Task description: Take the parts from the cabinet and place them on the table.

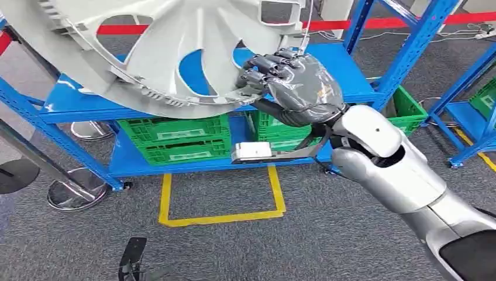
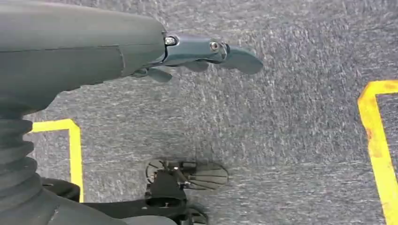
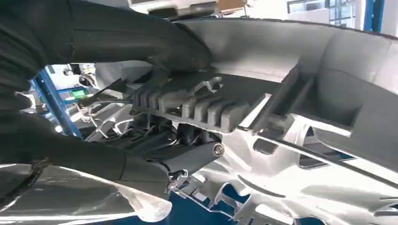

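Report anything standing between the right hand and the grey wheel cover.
Nothing does. The right hand already grips the wheel cover by its rim, fingers curled over the edge, above the blue shelf. The table is not visible.

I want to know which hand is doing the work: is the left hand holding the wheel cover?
No: the left hand hangs over grey carpet with nothing in it, while the right hand grips the rim of the wheel cover.

The right arm (image 1: 403,175) is glossy silver with rounded shells, a small dark screw on its white wrist dome and black at the elbow. The right hand (image 1: 292,82) is dark grey with segmented fingers. The left hand (image 2: 197,54) has a grey ribbed cover and blue-grey fingers (image 2: 234,56) with silver screws.
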Tool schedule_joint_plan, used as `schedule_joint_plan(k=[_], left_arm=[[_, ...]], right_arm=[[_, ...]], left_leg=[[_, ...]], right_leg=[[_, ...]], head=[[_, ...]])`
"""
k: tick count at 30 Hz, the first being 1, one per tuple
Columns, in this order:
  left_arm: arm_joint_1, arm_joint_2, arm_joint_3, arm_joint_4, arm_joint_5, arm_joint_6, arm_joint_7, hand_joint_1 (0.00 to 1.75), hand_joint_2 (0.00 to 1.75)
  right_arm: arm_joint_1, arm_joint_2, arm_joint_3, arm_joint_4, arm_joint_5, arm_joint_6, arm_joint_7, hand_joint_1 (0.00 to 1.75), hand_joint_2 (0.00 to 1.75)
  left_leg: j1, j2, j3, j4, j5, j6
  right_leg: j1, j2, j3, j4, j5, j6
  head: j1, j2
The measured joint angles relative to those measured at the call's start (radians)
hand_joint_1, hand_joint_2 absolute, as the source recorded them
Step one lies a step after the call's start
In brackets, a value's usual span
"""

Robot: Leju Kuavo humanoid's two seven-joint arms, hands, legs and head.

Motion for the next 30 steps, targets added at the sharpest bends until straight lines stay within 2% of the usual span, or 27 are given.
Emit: schedule_joint_plan(k=[2, 3, 4, 5, 6, 7, 8, 9, 10, 13, 14, 15, 16, 18, 19, 20, 21, 22, 23, 24, 25, 26, 27, 28, 29, 30], left_arm=[[0.001, 0.001, 0.0, 0.0, 0.0, 0.0, 0.0, 0.0, 1.75], [0.001, 0.002, 0.0, 0.0, 0.0, 0.0, 0.0, 0.0, 1.75], [0.001, 0.002, 0.0, 0.0, 0.0, 0.0, 0.0, 0.0, 1.75], [0.001, 0.002, 0.0, 0.0, 0.0, 0.0, 0.0, 0.0, 1.75], [0.0, 0.002, 0.0, 0.0, 0.0, 0.0, 0.0, 0.0, 1.75], [0.0, 0.002, 0.0, 0.0, 0.0, 0.0, 0.0, 0.0, 1.75], [-0.001, 0.002, 0.0, 0.0, 0.0, 0.0, 0.0, 0.0, 1.75], [-0.002, 0.002, 0.0, 0.0, 0.0, 0.0, 0.0, 0.0, 1.75], [-0.004, 0.002, 0.0, 0.0, -0.002, 0.0, 0.0, 0.0, 1.75], [-0.001, 0.002, 0.0, 0.0, -0.006, 0.0, 0.0, 0.0, 1.75], [-0.001, 0.0, 0.0, 0.0, -0.006, 0.001, 0.0, 0.0, 1.75], [-0.004, 0.001, 0.0, 0.0, -0.006, 0.001, 0.001, 0.0, 1.75], [-0.004, 0.001, 0.0, 0.0, -0.007, 0.002, 0.001, 0.0, 1.75], [-0.004, 0.002, 0.0, 0.0, -0.007, 0.002, 0.001, 0.0, 1.75], [-0.004, 0.003, 0.0, 0.0, -0.007, 0.003, 0.001, 0.0, 1.75], [-0.003, 0.003, 0.0, 0.0, -0.007, 0.003, 0.001, 0.0, 1.75], [-0.003, 0.003, 0.0, 0.0, -0.007, 0.003, 0.001, 0.0, 1.75], [-0.003, 0.003, 0.0, 0.0, -0.007, 0.003, 0.001, 0.0, 1.75], [-0.003, 0.002, 0.0, 0.0, -0.007, 0.003, 0.001, 0.0, 1.75], [-0.003, 0.001, 0.0, 0.0, -0.007, 0.003, 0.001, 0.0, 1.75], [-0.004, 0.0, -0.001, 0.0, -0.007, 0.003, 0.001, 0.0, 1.75], [-0.004, 0.001, -0.001, 0.0, -0.007, 0.004, 0.0, 0.0, 1.75], [-0.004, 0.0, -0.001, 0.0, -0.007, 0.004, 0.001, 0.0, 1.75], [-0.003, -0.001, -0.001, 0.0, -0.007, 0.004, 0.001, 0.0, 1.75], [-0.003, 0.0, -0.001, 0.0, -0.007, 0.004, 0.001, 0.0, 1.75], [-0.002, 0.002, -0.001, 0.0, -0.007, 0.004, 0.001, 0.0, 1.75]], right_arm=[[0.0, 0.0, -0.002, 0.0, 0.0, -0.001, 0.0, 1.75, 1.75], [0.001, 0.0, -0.002, 0.0, 0.0, -0.001, 0.0, 1.75, 1.75], [0.004, 0.0, -0.001, 0.0, 0.0, -0.001, 0.0, 1.75, 1.75], [0.007, 0.0, -0.001, 0.0, 0.0, -0.001, 0.0, 1.75, 1.75], [0.007, 0.0, -0.002, 0.0, 0.0, -0.001, 0.0, 1.75, 1.75], [0.006, 0.0, -0.003, 0.0, 0.0, -0.001, 0.0, 1.75, 1.75], [0.006, 0.0, -0.005, 0.0, 0.0, -0.002, 0.002, 1.75, 1.75], [0.006, 0.0, -0.007, 0.0, 0.001, -0.004, 0.002, 1.75, 1.75], [0.006, 0.0, -0.011, 0.0, 0.006, -0.009, 0.008, 1.75, 1.75], [0.012, -0.001, -0.016, 0.0, 0.029, -0.033, 0.02, 1.75, 1.75], [0.013, -0.002, -0.02, 0.001, 0.033, -0.038, 0.022, 1.75, 1.75], [0.013, -0.002, -0.023, 0.001, 0.037, -0.043, 0.026, 1.75, 1.75], [0.013, -0.003, -0.027, 0.001, 0.041, -0.046, 0.032, 1.75, 1.75], [0.02, -0.003, -0.031, 0.003, 0.043, -0.046, 0.037, 1.75, 1.75], [0.026, -0.003, -0.035, 0.003, 0.043, -0.046, 0.037, 1.75, 1.75], [0.03, -0.004, -0.036, 0.005, 0.043, -0.046, 0.037, 1.75, 1.75], [0.033, -0.006, -0.037, 0.006, 0.045, -0.045, 0.037, 1.75, 1.75], [0.034, -0.006, -0.037, 0.006, 0.045, -0.045, 0.037, 1.75, 1.75], [0.033, -0.006, -0.038, 0.006, 0.046, -0.045, 0.037, 1.75, 1.75], [0.032, -0.006, -0.039, 0.006, 0.047, -0.045, 0.037, 1.75, 1.75], [0.031, -0.006, -0.04, 0.006, 0.047, -0.046, 0.036, 1.75, 1.75], [0.031, -0.006, -0.041, 0.006, 0.048, -0.046, 0.036, 1.75, 1.75], [0.031, -0.007, -0.043, 0.006, 0.048, -0.046, 0.037, 1.75, 1.75], [0.032, -0.007, -0.044, 0.006, 0.048, -0.046, 0.037, 1.75, 1.75], [0.032, -0.007, -0.044, 0.006, 0.048, -0.045, 0.037, 1.75, 1.75], [0.03, -0.007, -0.044, 0.006, 0.046, -0.042, 0.037, 1.75, 1.75]], left_leg=[[0.007, 0.0, -0.049, 0.154, -0.097, -0.012], [0.007, 0.0, -0.071, 0.232, -0.133, -0.015], [0.008, 0.0, -0.075, 0.27, -0.147, -0.017], [0.008, 0.0, -0.058, 0.259, -0.138, -0.018], [0.008, 0.0, -0.021, 0.207, -0.113, -0.017], [0.008, 0.0, 0.032, 0.122, -0.079, -0.015], [0.008, 0.0, 0.097, 0.017, -0.044, -0.011], [0.007, -0.002, 0.125, -0.035, -0.059, -0.006], [0.004, -0.003, 0.12, -0.042, -0.051, 0.003], [-0.001, -0.003, 0.108, -0.037, -0.038, 0.023], [0.007, 0.0, 0.105, -0.048, -0.026, 0.034], [0.006, 0.001, 0.097, -0.048, -0.019, 0.043], [0.006, 0.003, 0.088, -0.048, -0.012, 0.051], [0.004, 0.003, 0.067, -0.046, 0.002, 0.053], [0.003, 0.004, 0.057, -0.046, 0.009, 0.053], [0.003, 0.003, 0.049, -0.046, 0.015, 0.052], [0.001, 0.003, 0.042, -0.045, 0.021, 0.051], [0.0, 0.003, 0.035, -0.045, 0.027, 0.05], [-0.002, 0.002, 0.031, -0.044, 0.032, 0.047], [-0.002, 0.002, 0.029, -0.044, 0.035, 0.044], [-0.006, 0.002, 0.024, -0.043, 0.038, 0.039], [-0.004, 0.003, 0.022, -0.045, 0.049, 0.03], [-0.001, 0.003, 0.021, -0.046, 0.054, 0.024], [0.0, 0.003, 0.021, -0.05, 0.061, 0.017], [-0.005, 0.002, 0.019, -0.05, 0.065, 0.01], [-0.001, 0.0, 0.01, -0.036, 0.034, 0.004]], right_leg=[[-0.001, -0.001, -0.016, 0.002, 0.011, -0.004], [0.0, -0.001, -0.024, 0.003, 0.016, -0.004], [0.0, -0.001, -0.032, 0.004, 0.022, -0.003], [0.0, 0.0, -0.04, 0.005, 0.027, -0.001], [-0.001, 0.001, -0.047, 0.007, 0.032, 0.002], [-0.001, 0.002, -0.052, 0.01, 0.035, 0.005], [-0.001, 0.002, -0.055, 0.013, 0.038, 0.008], [0.002, 0.002, -0.061, 0.016, 0.041, 0.014], [0.006, 0.002, -0.069, 0.021, 0.046, 0.02], [0.003, 0.001, -0.073, 0.014, 0.063, 0.04], [0.001, 0.002, -0.081, 0.017, 0.056, 0.045], [0.0, 0.002, -0.1, 0.04, 0.021, 0.048], [0.0, 0.002, -0.122, 0.102, -0.03, 0.052], [-0.001, 0.002, -0.18, 0.275, -0.119, 0.058], [-0.001, 0.002, -0.194, 0.332, -0.138, 0.059], [-0.001, 0.002, -0.185, 0.336, -0.132, 0.058], [-0.001, 0.002, -0.154, 0.3, -0.109, 0.056], [-0.001, 0.002, -0.099, 0.219, -0.075, 0.05], [0.0, 0.002, -0.031, 0.114, -0.044, 0.043], [0.003, 0.002, 0.025, 0.025, -0.044, 0.034], [0.007, 0.001, 0.05, 0.001, -0.054, 0.03], [0.009, 0.002, 0.045, -0.002, -0.042, 0.03], [0.012, 0.003, 0.042, -0.002, -0.041, 0.028], [0.013, 0.003, 0.039, -0.002, -0.036, 0.021], [0.007, 0.002, 0.036, -0.017, -0.024, 0.012], [0.002, -0.002, 0.035, -0.021, -0.012, 0.005]], head=[[0.0, 0.0], [0.0, 0.0], [-0.001, 0.0], [-0.001, 0.0], [0.0, 0.0], [-0.001, 0.0], [-0.001, 0.0], [0.0, 0.0], [0.002, 0.0], [0.001, 0.0], [0.0, 0.0], [0.003, 0.0], [0.005, 0.0], [0.003, 0.0], [0.005, 0.0], [0.004, 0.0], [0.005, 0.0], [0.004, 0.0], [0.005, 0.0], [0.004, 0.0], [0.003, 0.0], [0.004, 0.0], [0.006, 0.0], [0.005, 0.0], [0.004, 0.0], [0.003, 0.0]])
